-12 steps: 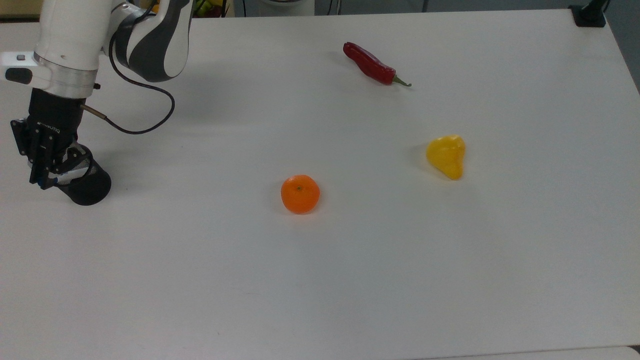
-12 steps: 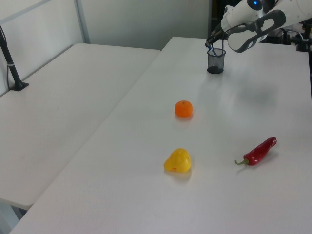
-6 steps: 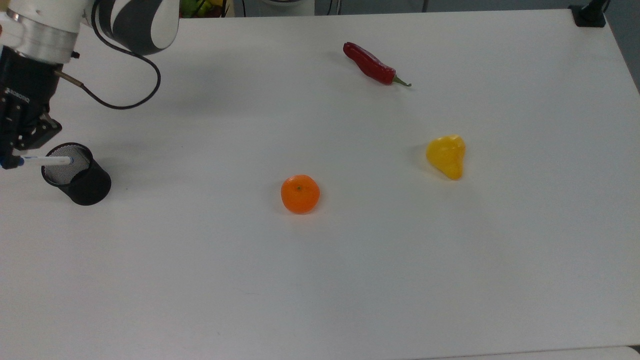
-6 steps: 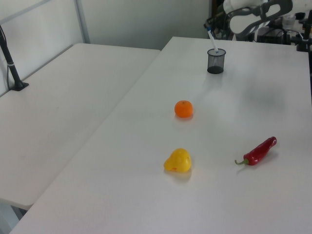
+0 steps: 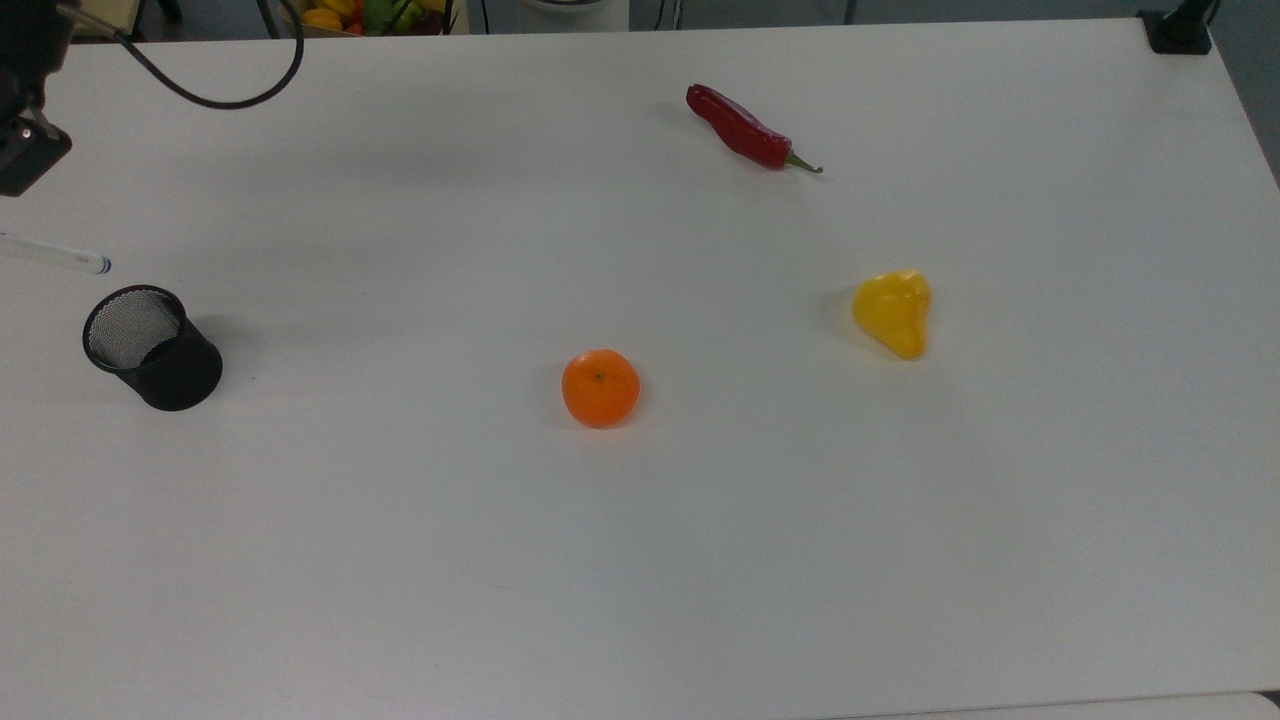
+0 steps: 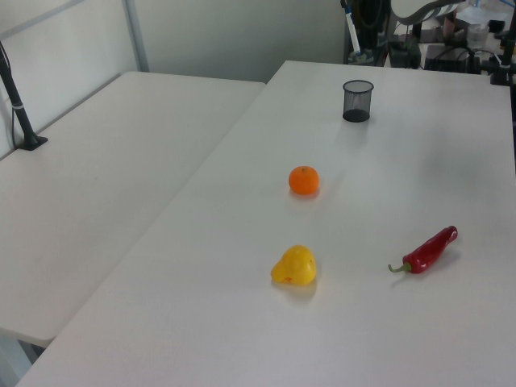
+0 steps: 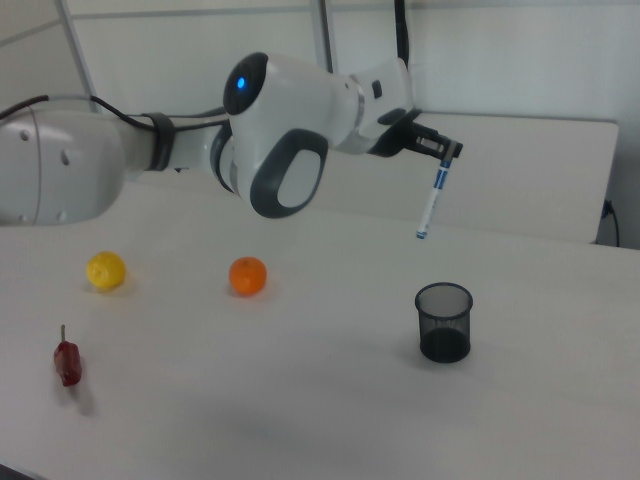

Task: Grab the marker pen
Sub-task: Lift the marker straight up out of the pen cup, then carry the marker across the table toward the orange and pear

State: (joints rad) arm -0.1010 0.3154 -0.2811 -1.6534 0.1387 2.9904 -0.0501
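Marker pen lifted clear of the pen cup; the take looks essentially done.

In the right view the gripper (image 7: 447, 150) is closed on the blue-capped top of the marker pen (image 7: 430, 203), which hangs nearly upright in the air, above the black mesh cup (image 7: 443, 321) and apart from its rim. The pen's lower end shows at the top view's left edge (image 5: 60, 256). A second ago the gripper was down at the cup's mouth; half a second ago the pen's tip was still over the rim; now it is fully out and higher. The orange (image 5: 600, 388), yellow fruit (image 5: 893, 312) and red chili (image 5: 745, 131) lie unmoved on the table (image 5: 640, 560). What may remain, in my judgement, is carrying the pen away.
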